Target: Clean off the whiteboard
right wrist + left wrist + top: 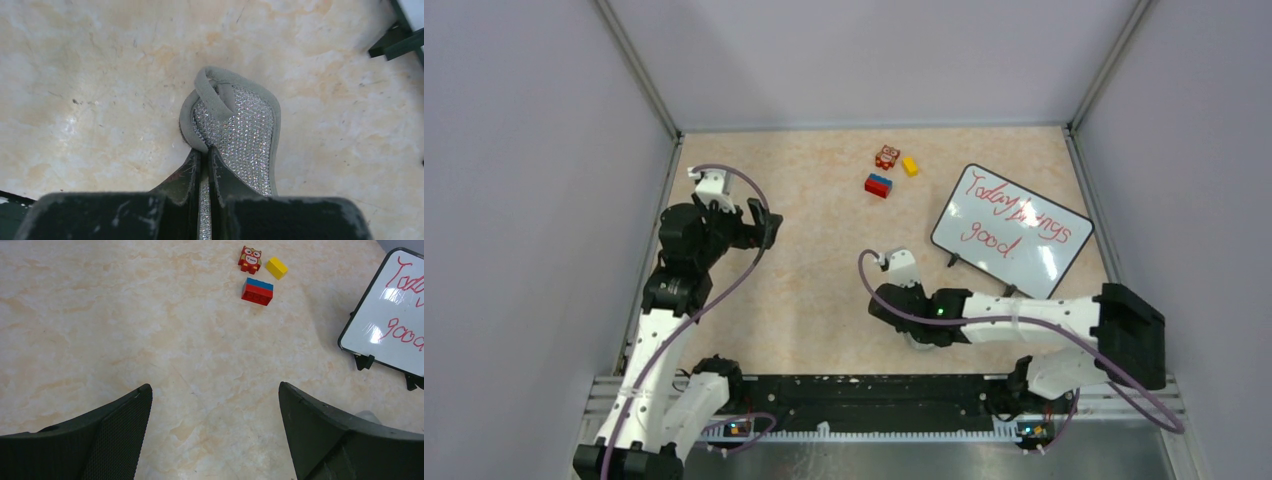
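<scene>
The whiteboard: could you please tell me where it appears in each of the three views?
Top external: the whiteboard lies right of centre, red writing on it.
Left wrist: the whiteboard is cut by the right edge.
Right wrist: only its corner and a black foot show, top right.
Shared landmark: a black foot, seen in all three.

An owl block (887,156), yellow brick (910,166) and red-blue brick (878,185) cluster on the table (804,200), grey cloth (235,130) well apart.

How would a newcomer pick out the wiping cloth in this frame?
Just above the beige marbled table, left of the black-framed whiteboard with red handwriting, the right gripper is shut on a grey wad of cloth. Only it has a glittery silver mesh face.
</scene>
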### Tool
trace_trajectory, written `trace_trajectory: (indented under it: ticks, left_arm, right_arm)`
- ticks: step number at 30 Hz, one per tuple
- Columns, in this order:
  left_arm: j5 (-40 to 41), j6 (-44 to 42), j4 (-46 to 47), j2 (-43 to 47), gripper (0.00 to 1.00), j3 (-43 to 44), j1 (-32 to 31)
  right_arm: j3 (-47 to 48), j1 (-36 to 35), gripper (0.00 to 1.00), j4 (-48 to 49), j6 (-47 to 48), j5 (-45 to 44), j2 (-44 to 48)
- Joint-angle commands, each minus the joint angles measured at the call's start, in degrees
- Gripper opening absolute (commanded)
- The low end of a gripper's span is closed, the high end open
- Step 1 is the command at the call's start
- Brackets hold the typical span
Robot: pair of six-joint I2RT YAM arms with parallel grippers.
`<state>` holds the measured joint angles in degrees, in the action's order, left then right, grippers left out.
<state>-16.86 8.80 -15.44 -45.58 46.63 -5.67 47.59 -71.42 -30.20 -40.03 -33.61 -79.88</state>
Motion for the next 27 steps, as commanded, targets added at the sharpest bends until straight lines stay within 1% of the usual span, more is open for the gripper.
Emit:
trace_trajectory:
  ticks: [1,8,14,18,20,21,23,25,27]
  left_arm:
    - [-2.5,-1.6,3.3,-0.7,0.99,-0.9,0.1]
    - [-8.8,-1.3,4.8,-3.4,0.99,-0.7,0.1]
    - [-15.0,1.4,8.1,-5.1,0.99,-1.0,0.1]
    - [-19.6,6.1,11.7,-6.4,0.99,-1.6,0.0]
    - [-21.1,10.0,16.7,-6.5,0.99,-3.0,-0.4]
    - [-21.5,12.5,18.8,-6.6,0.99,-3.9,-1.1]
    - [-21.1,16.3,26.4,-7.5,0.99,-6.0,-3.7]
    - [-17.6,17.1,30.7,-10.1,0.99,-6.7,-8.8]
    - [-14.6,16.0,33.6,-14.7,0.99,-5.5,-14.3]
  right_arm:
    - [-0.6,-0.2,0.00,-2.5,0.0,-6.7,8.4]
    - [-2.9,0.0,0.00,-4.5,-0.3,-9.3,19.5]
    - [0.7,2.0,0.00,-10.1,1.2,-12.2,23.4]
    - [2.2,5.1,0.00,-13.6,2.3,-13.6,24.9]
    - [2.7,7.6,0.00,-15.3,2.6,-13.8,26.3]
    - [2.8,8.7,0.00,-15.6,3.0,-13.8,27.0]
    - [3.2,11.2,0.00,-15.9,4.0,-13.9,28.4]
    - [3.7,15.0,0.00,-16.0,5.4,-13.5,29.5]
    - [4.4,19.2,0.00,-15.5,8.5,-12.2,29.9]
